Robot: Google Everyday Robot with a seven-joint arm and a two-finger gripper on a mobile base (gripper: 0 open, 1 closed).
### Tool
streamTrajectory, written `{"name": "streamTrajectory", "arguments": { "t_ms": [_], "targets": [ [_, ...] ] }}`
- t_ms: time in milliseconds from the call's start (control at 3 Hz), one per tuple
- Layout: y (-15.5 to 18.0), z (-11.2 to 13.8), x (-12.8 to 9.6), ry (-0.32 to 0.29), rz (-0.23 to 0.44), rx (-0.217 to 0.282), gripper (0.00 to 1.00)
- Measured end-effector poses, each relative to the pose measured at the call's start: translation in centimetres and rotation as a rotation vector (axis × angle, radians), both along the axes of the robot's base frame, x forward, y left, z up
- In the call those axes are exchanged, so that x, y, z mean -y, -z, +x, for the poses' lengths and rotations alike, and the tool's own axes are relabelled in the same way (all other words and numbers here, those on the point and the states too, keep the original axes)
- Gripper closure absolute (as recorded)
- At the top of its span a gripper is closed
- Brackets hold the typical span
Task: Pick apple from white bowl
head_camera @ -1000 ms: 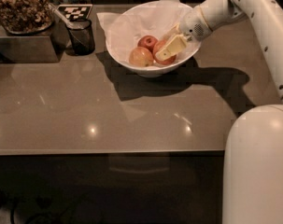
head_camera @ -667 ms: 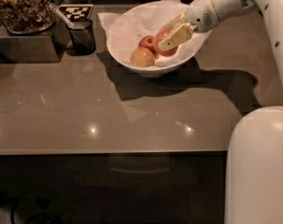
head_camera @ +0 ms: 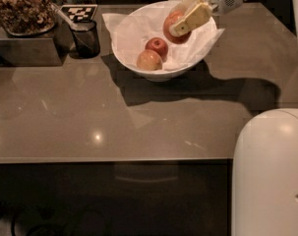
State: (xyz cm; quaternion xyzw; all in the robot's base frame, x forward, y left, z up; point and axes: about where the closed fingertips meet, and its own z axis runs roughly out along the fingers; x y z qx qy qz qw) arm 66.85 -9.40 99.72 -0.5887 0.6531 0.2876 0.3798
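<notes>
- Hanging over the far-right part of the white bowl point(head_camera: 134, 59), the apple point(head_camera: 167, 23) is sitting clamped in the gripper point(head_camera: 177, 22).
- Round, no clear long axis; stem end not visible.
- Front finger point(head_camera: 192, 17) is covering apple's right side.
- Arm is running off frame, top right.

The gripper point(head_camera: 180, 21) is at the top, over the right side of the white bowl point(head_camera: 158, 73). Its two fingers squeeze the apple point(head_camera: 169, 26) and hold it up. A dark red apple point(head_camera: 157, 45) and a pale apple point(head_camera: 149, 60) sit side by side in the bowl.
</notes>
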Motion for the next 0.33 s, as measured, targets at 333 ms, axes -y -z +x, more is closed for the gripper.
{"name": "streamTrajectory", "arguments": {
  "t_ms": [333],
  "targets": [
    [-1.82, -0.49, 0.48, -0.003, 0.031, 0.025, 1.0]
  ]
}}
